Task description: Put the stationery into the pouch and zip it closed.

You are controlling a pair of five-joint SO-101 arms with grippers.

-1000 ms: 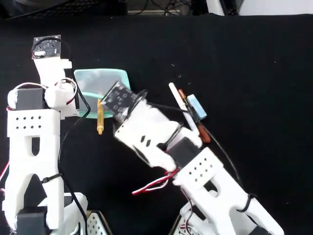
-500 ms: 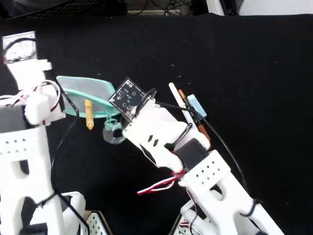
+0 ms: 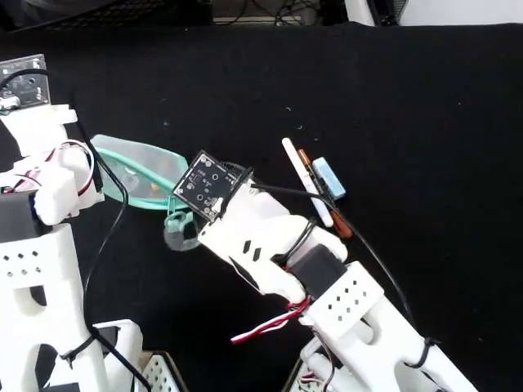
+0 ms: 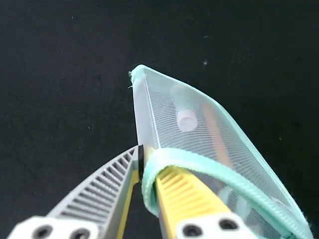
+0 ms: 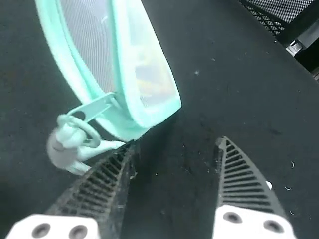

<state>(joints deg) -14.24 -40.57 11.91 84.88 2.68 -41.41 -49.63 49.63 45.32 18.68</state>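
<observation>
A black cloth (image 3: 204,82) covered the tabletop (image 3: 425,98) from the near edge to the far edge. A few small pale specks (image 3: 289,109) lay on it, a little to the far side of the middle. Beyond the far edge some dark cables (image 3: 270,11) ran across, and a pale surface (image 3: 462,10) showed at the far right corner. In the right wrist view a black mesh panel (image 5: 279,12) stood behind the tabletop, with a small metal part (image 5: 295,47) just beside it.

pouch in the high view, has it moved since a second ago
Yes. The pouch has shifted left, farther from the white pen, which stayed put.
</observation>
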